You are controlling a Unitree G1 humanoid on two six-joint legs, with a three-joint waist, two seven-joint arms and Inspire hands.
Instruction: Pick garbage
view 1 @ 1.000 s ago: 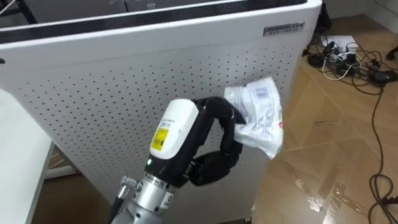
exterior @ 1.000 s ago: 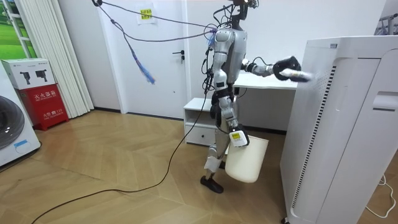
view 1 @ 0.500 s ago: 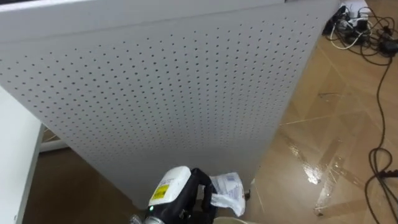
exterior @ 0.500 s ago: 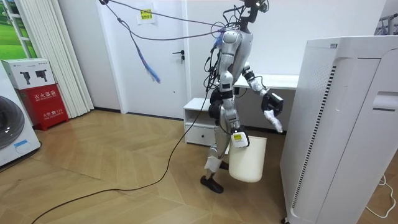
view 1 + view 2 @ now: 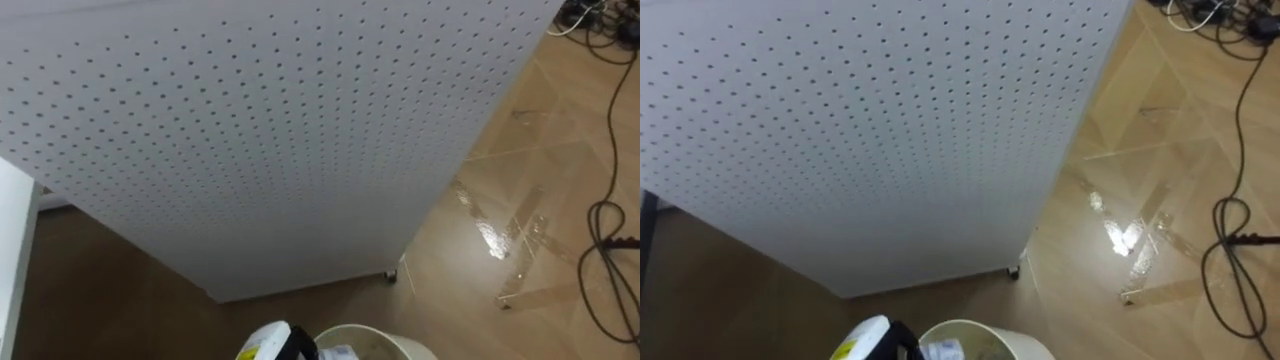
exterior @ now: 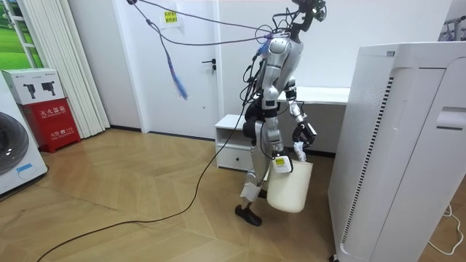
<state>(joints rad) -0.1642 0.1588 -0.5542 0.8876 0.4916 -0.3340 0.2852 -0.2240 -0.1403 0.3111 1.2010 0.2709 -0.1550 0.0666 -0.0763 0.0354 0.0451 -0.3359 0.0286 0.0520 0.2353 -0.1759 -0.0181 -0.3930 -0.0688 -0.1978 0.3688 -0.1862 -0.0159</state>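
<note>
The garbage is a crumpled white plastic wrapper (image 5: 337, 353). It sits at the mouth of a white bin (image 5: 385, 335), at the bottom edge of the eye views. My left hand (image 5: 298, 347) is right beside it, mostly cut off by that edge. In the room view my left hand (image 6: 303, 135) hangs just above the bin (image 6: 290, 188), shut on the wrapper (image 6: 298, 153), which dangles under it at the rim. My right hand (image 6: 279, 161) is at my side and carries the bin by its rim. I stand facing a tall white perforated appliance (image 5: 260, 130).
The appliance (image 6: 393, 145) stands close in front of me, on small casters. Dark cables (image 5: 600, 230) trail over the wood floor at the right. Behind me are a white desk (image 6: 320, 94) and a low drawer cabinet (image 6: 233, 142).
My left arm swung down from chest height by the appliance to the bin's mouth, carrying the wrapper. The eye views shifted down the appliance's front toward the floor.
</note>
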